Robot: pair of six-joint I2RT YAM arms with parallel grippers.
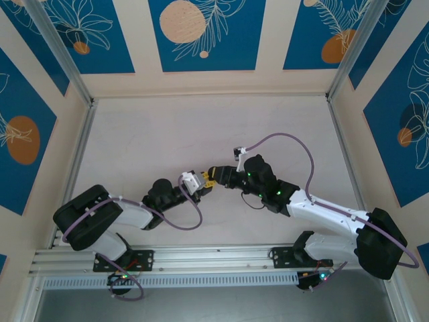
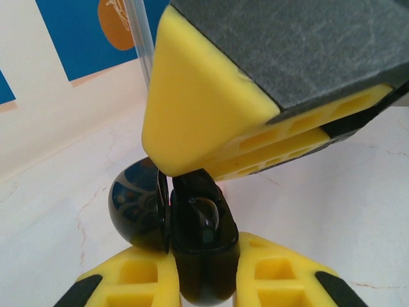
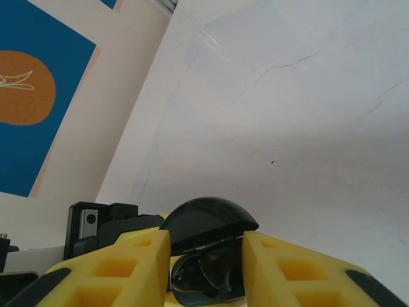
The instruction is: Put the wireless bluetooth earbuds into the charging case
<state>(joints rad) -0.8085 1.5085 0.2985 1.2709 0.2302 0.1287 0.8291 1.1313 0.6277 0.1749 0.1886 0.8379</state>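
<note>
The left tool is clamped shut on the black charging case, holding it above the worktop with its lid swung open. 1 glossy earbud-like shape seems seated; the 2nd cannot be made out. The right tool straddles the case, jaws partly apart, grip unclear. Closing the lid looks left to do.

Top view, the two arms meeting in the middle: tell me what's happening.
The left gripper has its fingers shut on a glossy black case with its lid hinged open. The right gripper has its fingers on either side of the same case from the opposite end. Whether they grip it, or an earbud sits inside, is unclear.
</note>
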